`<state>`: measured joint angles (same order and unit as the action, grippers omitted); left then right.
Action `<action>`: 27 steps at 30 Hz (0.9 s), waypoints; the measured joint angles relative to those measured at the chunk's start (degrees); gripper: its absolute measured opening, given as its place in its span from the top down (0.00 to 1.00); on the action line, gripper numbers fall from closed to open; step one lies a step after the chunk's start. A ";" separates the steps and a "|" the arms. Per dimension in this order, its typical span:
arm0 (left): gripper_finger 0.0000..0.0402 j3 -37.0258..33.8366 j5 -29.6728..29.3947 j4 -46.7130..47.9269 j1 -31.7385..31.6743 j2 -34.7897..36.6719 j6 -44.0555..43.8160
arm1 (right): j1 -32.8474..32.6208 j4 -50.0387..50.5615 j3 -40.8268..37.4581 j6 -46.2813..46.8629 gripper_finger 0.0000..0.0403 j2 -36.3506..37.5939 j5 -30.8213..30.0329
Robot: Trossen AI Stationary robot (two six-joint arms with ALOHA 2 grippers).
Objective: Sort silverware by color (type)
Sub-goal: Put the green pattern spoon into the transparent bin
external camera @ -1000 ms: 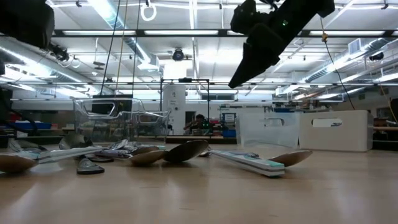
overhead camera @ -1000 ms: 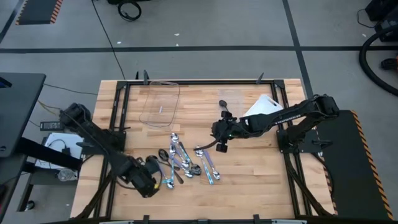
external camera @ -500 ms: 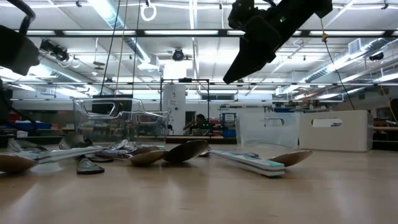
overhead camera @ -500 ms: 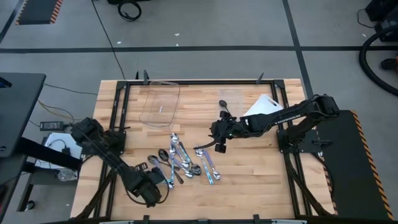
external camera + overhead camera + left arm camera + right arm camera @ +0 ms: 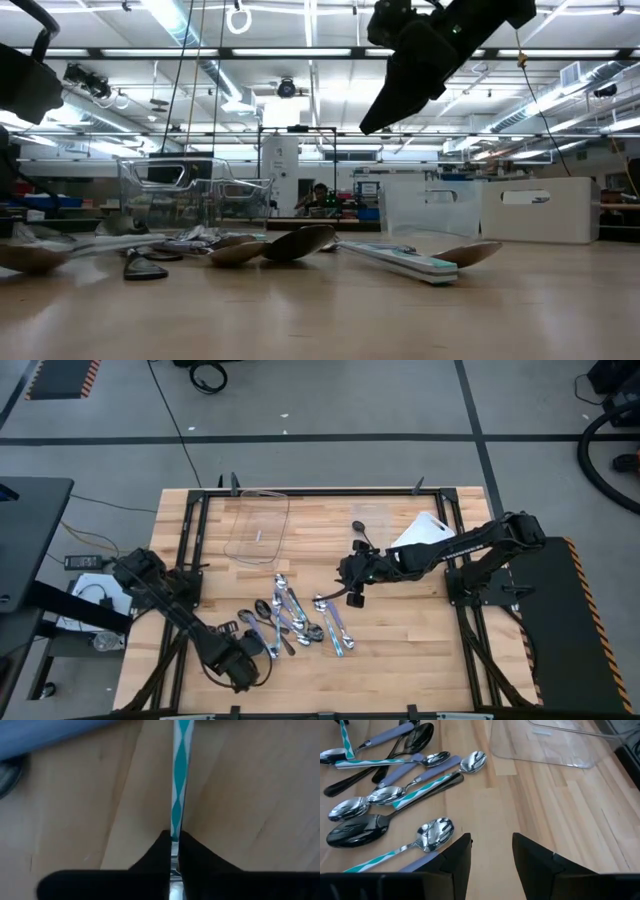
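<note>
The silverware (image 5: 298, 620) lies in a loose pile at the table's middle: shiny spoons with light-blue or teal-striped handles, and dark ones (image 5: 357, 831). My left gripper (image 5: 245, 660) is at the pile's near left corner, shut on a spoon's teal-and-white striped handle (image 5: 178, 780). My right gripper (image 5: 352, 588) hangs open above the table just right of the pile, and its fingers (image 5: 457, 855) have bare wood between them. In the low view the right gripper (image 5: 400, 90) is well above the spoons. My left gripper pinches the striped handle (image 5: 173, 836) between its two fingertips, one on each side of the thin handle. The fingers point down at the table from above. The handle runs on away from the fingers over the wood; whether it is off the table I cannot tell.
A clear plastic container (image 5: 258, 525) stands at the far left of the table, and another clear one (image 5: 372, 518) with a white piece (image 5: 422, 532) beside it at the far right. Bare wood lies near the front edge (image 5: 400, 670).
My left gripper has moved toward the table's near edge, at the pile's left corner, then held still. My right gripper has barely moved.
</note>
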<state>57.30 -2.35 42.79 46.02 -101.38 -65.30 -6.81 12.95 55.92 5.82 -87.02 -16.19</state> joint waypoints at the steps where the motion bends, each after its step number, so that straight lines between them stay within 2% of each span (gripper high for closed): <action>1: 0.95 0.00 0.02 0.17 0.00 -0.04 0.00 | -0.06 0.00 0.00 0.00 0.62 0.00 0.00; 8: 0.95 0.44 0.05 1.48 -0.81 0.49 -0.31 | -0.19 0.98 0.00 2.55 0.62 0.00 -0.01; 16: 0.95 4.06 -2.33 11.11 -1.93 3.99 -0.53 | -1.29 0.41 -1.53 7.28 0.62 -0.04 -1.76; 27: 0.95 6.47 -16.67 17.81 -4.89 12.24 -3.41 | -4.66 -5.90 -6.37 9.01 0.62 -0.04 -2.36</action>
<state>63.77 -19.02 60.60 41.13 -89.14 -68.71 -11.48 7.05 49.55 14.83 -87.07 -18.54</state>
